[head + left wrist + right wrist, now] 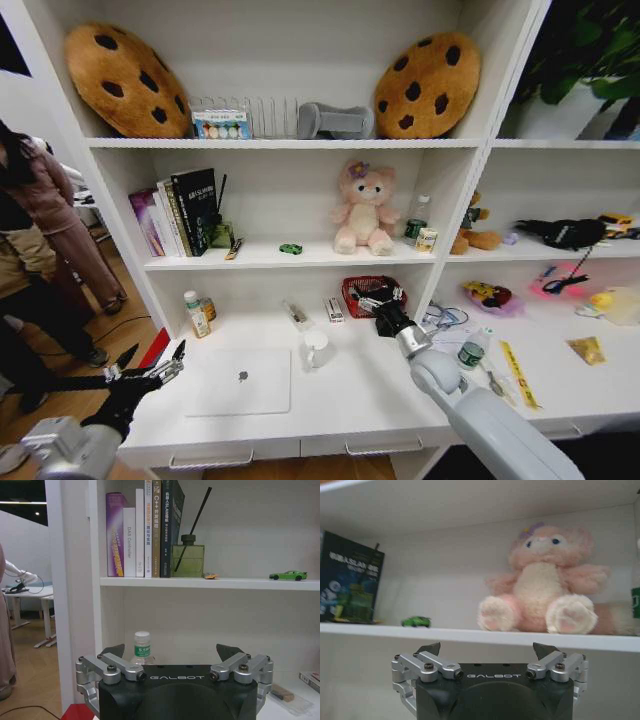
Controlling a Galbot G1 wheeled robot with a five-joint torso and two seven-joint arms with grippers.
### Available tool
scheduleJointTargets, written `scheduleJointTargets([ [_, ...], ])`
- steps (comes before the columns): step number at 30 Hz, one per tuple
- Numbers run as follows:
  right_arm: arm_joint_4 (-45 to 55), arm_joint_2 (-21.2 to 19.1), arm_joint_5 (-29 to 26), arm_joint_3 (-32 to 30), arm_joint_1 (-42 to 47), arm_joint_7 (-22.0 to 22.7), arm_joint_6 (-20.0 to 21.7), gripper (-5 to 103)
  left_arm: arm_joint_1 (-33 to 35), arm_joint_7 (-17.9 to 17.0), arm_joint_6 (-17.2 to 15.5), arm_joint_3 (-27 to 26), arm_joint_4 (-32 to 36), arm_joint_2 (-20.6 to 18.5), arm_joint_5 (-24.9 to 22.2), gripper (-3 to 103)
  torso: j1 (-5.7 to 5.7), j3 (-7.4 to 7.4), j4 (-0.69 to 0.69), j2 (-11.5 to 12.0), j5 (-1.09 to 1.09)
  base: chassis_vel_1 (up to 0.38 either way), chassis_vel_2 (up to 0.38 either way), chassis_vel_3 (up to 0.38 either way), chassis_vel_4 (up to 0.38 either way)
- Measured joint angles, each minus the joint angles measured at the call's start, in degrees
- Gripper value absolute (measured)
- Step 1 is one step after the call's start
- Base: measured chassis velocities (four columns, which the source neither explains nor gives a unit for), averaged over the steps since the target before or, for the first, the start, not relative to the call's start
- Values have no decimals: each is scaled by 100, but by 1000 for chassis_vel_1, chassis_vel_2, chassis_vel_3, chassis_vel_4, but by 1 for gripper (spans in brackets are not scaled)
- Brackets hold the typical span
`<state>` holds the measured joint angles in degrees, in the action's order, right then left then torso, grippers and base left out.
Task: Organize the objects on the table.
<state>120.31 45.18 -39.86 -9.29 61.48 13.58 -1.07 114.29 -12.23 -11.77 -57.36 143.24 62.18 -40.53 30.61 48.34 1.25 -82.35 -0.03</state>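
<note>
The silver laptop (240, 380) lies closed and flat on the white table (345, 405), towards its left end and near the front edge. A white mug (316, 349) stands just beside the laptop's far right corner. The green toy car (291, 248) sits on the shelf board (290, 260) above the table, between the row of books (182, 210) on the left and the pink plush bear (363, 210) on the right, apart from both.

The left gripper (152, 362) hangs at the table's left end, just off the laptop's left edge, its fingers spread apart with nothing between them. From its wrist, a small bottle with a white cap (142, 647) stands ahead of it, under the shelf with the books.

The right gripper (381, 299) is raised over the far middle of the table, in front of the red mesh basket (373, 292), its fingers also apart and empty. Its wrist camera faces the bear and the toy car on the shelf.
</note>
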Motion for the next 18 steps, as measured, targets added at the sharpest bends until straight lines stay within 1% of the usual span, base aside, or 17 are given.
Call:
scheduleJointTargets([
  [2, 600, -85, -277, -102, 165, 247, 363, 100, 0, 0, 0, 0, 0, 0, 0, 100, -1, 0, -1, 0, 2, 0, 0, 0, 0],
  [3, 600, -85, -277, -102, 165, 247, 363, 100, 0, 0, 0, 0, 0, 0, 0, 100, -1, 0, -1, 0, 2, 0, 0, 0, 0],
  [5, 1037, -173, -378, -235, 367, 368, 573, 100, 0, 0, 0, 0, 0, 0, 0, 100, 0, 0, -2, -1, 3, 0, 0, 0, 0],
  [12, 1310, -342, -321, -356, 666, 108, 425, 100, 0, 0, 0, 0, 0, 0, 0, 100, 0, 0, 0, 0, 4, 0, 0, 0, 0],
  [13, 1358, -441, -61, -416, 735, -79, 273, 100, 0, 0, 0, 0, 0, 0, 0, 100, -1, 0, 2, 0, 3, 0, 0, 0, 0],
  [14, 1358, -463, 72, -476, 756, -56, 253, 100, 0, 0, 0, 0, 0, 0, 0, 100, 0, 0, -4, 0, 3, 0, 0, 0, 0],
  [15, 1358, -463, 72, -476, 756, -56, 253, 100, 0, 0, 0, 0, 0, 0, 0, 100, 0, 0, -4, 0, 3, 0, 0, 0, 0],
  [16, 1363, -440, 119, -746, 1029, 60, 350, 100, 0, 0, 0, 0, 0, 0, 0, 100, 0, 1, -6, 0, 4, 0, 0, 0, 0],
  [17, 1370, -373, 249, -1065, 1365, 100, 409, 100, 0, 0, 0, 0, 0, 0, 0, 100, 0, 1, -6, 0, 2, 0, 0, 0, 0],
  [18, 1370, -373, 249, -1065, 1365, 100, 409, 100, 0, 0, 0, 0, 0, 0, 0, 100, 0, 1, -6, 0, 2, 0, 0, 0, 0],
])
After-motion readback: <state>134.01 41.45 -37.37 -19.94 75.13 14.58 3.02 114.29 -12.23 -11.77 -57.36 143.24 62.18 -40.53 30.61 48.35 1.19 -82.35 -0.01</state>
